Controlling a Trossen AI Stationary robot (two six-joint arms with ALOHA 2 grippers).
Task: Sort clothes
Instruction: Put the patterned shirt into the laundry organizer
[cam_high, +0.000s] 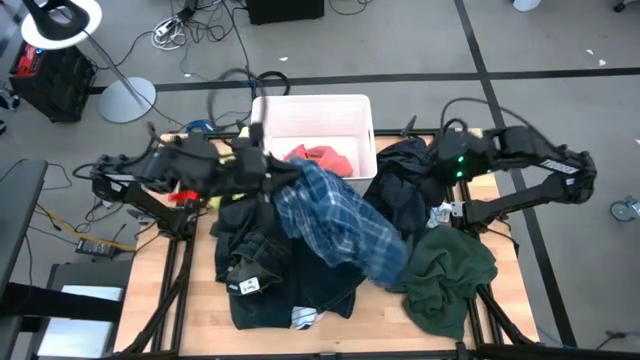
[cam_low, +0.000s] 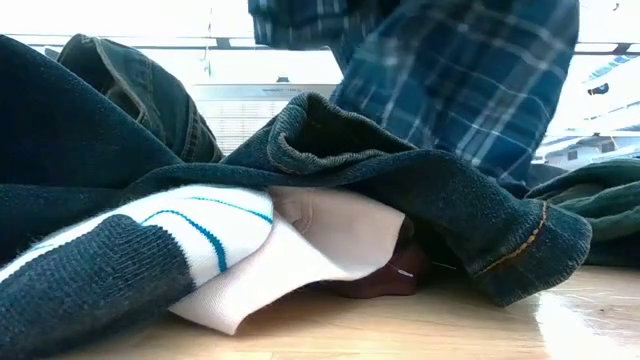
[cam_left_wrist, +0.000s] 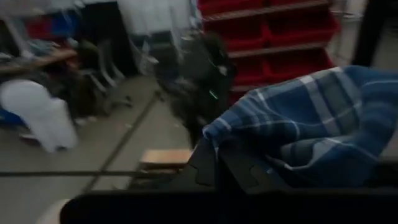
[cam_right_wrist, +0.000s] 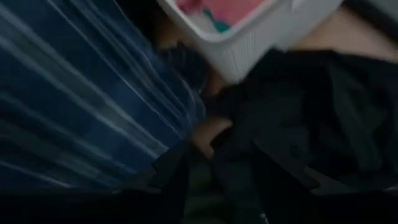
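A blue plaid garment (cam_high: 340, 225) hangs from my left gripper (cam_high: 270, 178), which is shut on it above the table's middle; in the low view the plaid cloth (cam_low: 460, 80) drops in from above. Below it lie dark jeans (cam_high: 275, 270), a white-striped piece (cam_high: 305, 318), a dark green garment (cam_high: 450, 275) and a black garment (cam_high: 400, 190). A salmon pink garment (cam_high: 322, 157) lies in the white bin (cam_high: 365, 110). My right gripper (cam_right_wrist: 217, 180) is open above the black garment (cam_right_wrist: 323, 106), next to the bin's right corner. My left gripper holds the plaid garment by a bunched upper end (cam_left_wrist: 249, 134); how many layers I cannot tell. The fingers (cam_left_wrist: 233, 168) come about level from the table's left. The garment's upper end is lifted and its lower end (cam_high: 385, 262) rests on the pile.
The white bin stands at the table's far edge, in the middle. Clothes cover most of the wooden table (cam_high: 190, 290), with bare wood along its left side. Cables, a lamp base and a dark case lie on the floor beyond.
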